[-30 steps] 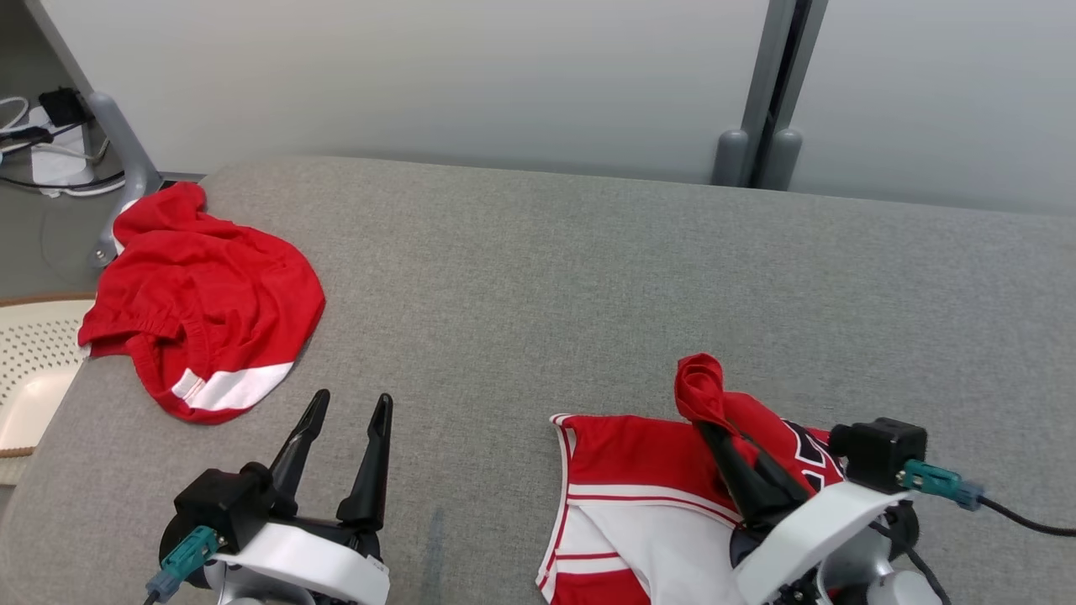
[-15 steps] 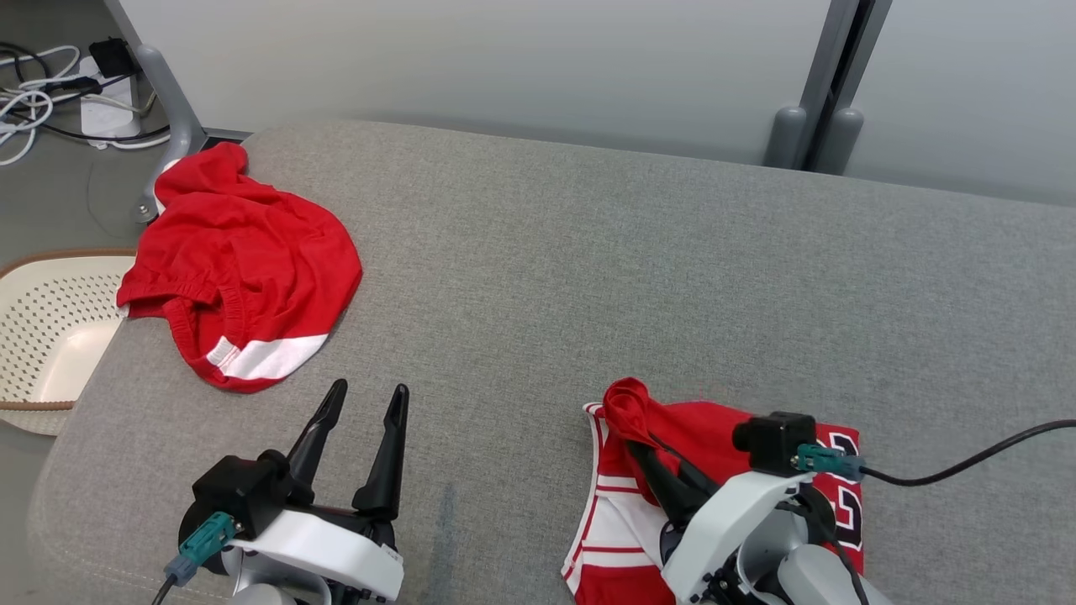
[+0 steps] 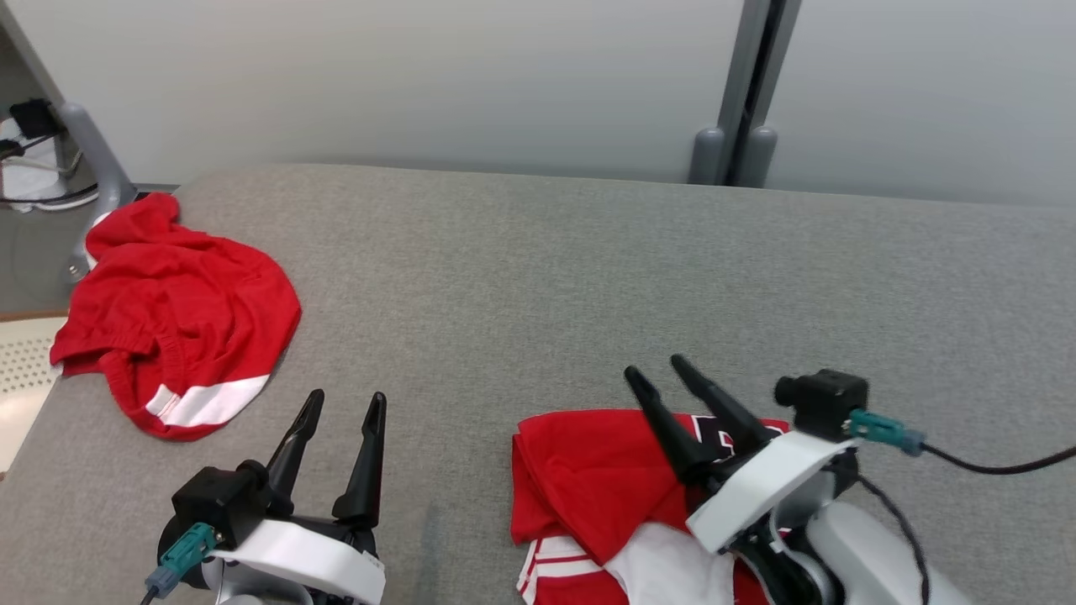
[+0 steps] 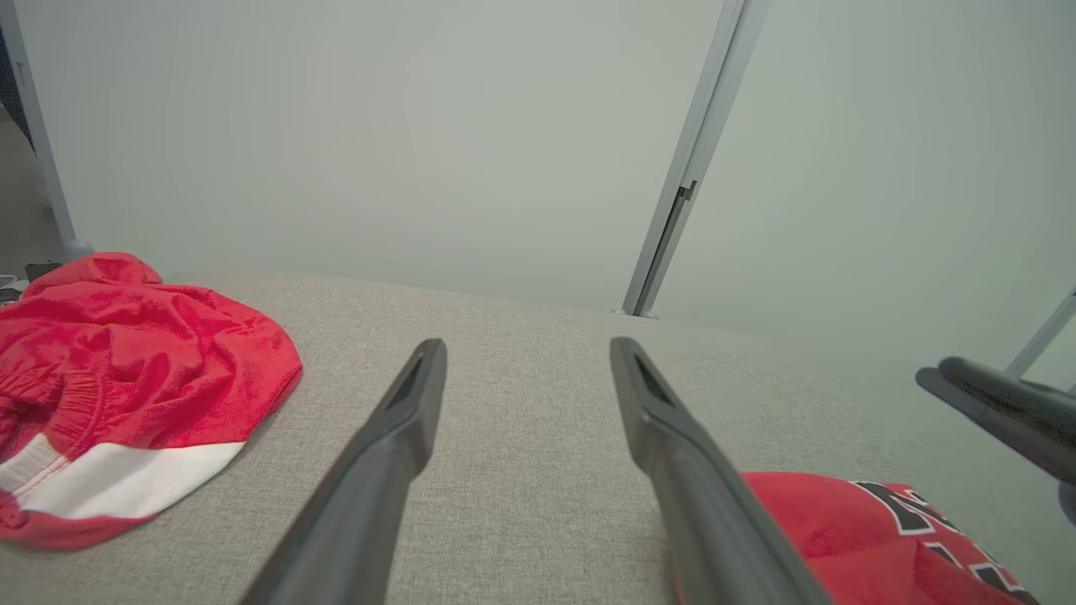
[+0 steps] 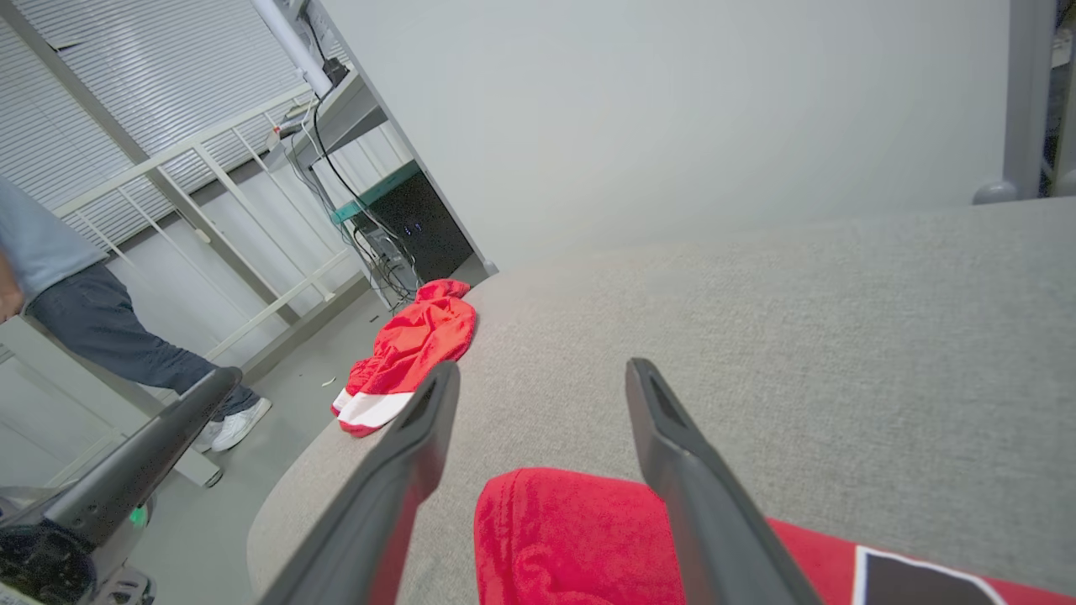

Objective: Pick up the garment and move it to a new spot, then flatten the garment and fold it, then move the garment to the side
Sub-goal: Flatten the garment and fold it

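Note:
The garment (image 3: pixel 588 479), a red jersey with white trim and black lettering, lies folded over on the grey padded table (image 3: pixel 538 277) near its front edge. My right gripper (image 3: pixel 656 368) is open just above the garment's right part, holding nothing. In the right wrist view the gripper (image 5: pixel 545 366) has its fingers spread over the garment's red fold (image 5: pixel 563 538). My left gripper (image 3: pixel 346 396) is open over bare table to the garment's left. The left wrist view has that gripper (image 4: pixel 528 344) empty, with the garment (image 4: pixel 849 529) at the lower right.
Another red garment with a white band (image 3: pixel 168 328) lies crumpled at the table's far left corner. A perforated cream basket (image 3: pixel 21 378) sits beyond the left edge. A person's legs (image 5: pixel 76 311) stand off the table's left end. Grey posts (image 3: pixel 740 92) rise behind.
My right gripper has opened and let go of the raised red fold, which now lies flat on the garment. The head camera shifted. The left gripper stays open.

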You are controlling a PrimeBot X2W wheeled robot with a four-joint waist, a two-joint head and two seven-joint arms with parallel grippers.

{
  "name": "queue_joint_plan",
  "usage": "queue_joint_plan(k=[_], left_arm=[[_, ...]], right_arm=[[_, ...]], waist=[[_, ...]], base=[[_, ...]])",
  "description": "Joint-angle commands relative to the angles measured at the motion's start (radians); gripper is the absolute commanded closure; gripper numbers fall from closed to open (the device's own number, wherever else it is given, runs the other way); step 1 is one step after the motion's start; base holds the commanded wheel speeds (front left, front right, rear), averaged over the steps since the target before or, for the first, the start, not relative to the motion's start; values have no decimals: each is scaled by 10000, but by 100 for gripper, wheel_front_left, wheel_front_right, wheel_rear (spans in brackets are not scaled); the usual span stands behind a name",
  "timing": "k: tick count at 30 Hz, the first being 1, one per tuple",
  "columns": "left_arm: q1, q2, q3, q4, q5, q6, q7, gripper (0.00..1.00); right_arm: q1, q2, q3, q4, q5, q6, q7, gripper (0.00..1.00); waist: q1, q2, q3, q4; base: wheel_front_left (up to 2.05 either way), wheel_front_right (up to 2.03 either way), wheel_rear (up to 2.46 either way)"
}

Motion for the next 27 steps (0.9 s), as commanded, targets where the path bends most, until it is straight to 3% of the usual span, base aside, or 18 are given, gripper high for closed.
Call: queue_joint_plan(k=[1, 4, 10, 15, 19, 20, 21, 22, 27], left_arm=[[152, 54, 75, -42, -61, 78, -50, 0], [235, 65, 137, -85, -91, 98, -53, 0], [456, 78, 341, -294, -61, 235, -49, 0], [505, 64, 462, -432, -25, 281, -53, 0], [479, 49, 525, -481, -6, 255, -55, 0], [462, 73, 552, -484, -15, 226, -55, 0], [440, 76, 582, -492, -16, 217, -55, 0], [405, 51, 578, -507, 6, 213, -56, 0], [250, -64, 596, -541, 101, 189, -57, 0]], right_arm=[[63, -427, -369, -374, -75, 2, -105, 0], [226, -839, -839, -772, -263, 2, -62, 0], [1035, -1633, -2752, -1940, -867, 2, 297, 0], [1858, -1570, -4132, -2546, -1488, 2, 736, 0], [2263, -1243, -4549, -2857, -1921, 2, 1121, 0], [2291, -1136, -4546, -2881, -1948, 2, 1195, 17], [2297, -1091, -4502, -2807, -2001, 2, 1276, 68], [2250, -1071, -4411, -2690, -2054, 2, 1354, 100], [1692, -1173, -3674, -1459, -2368, 2, 1772, 100]], waist=[[0, 0, -259, -455], [0, 0, -370, -704], [0, 0, -495, -1286], [0, 0, -470, -1456], [0, 0, -418, -1433], [0, 0, -398, -1412], [0, 0, -371, -1386], [0, 0, -330, -1346], [0, 0, -140, -1013]], base=[[0, 0, 0], [0, 0, 0], [0, 0, 0], [0, 0, 0], [0, 0, 0], [0, 0, 0], [0, 0, 0], [0, 0, 0], [0, 0, 0]])
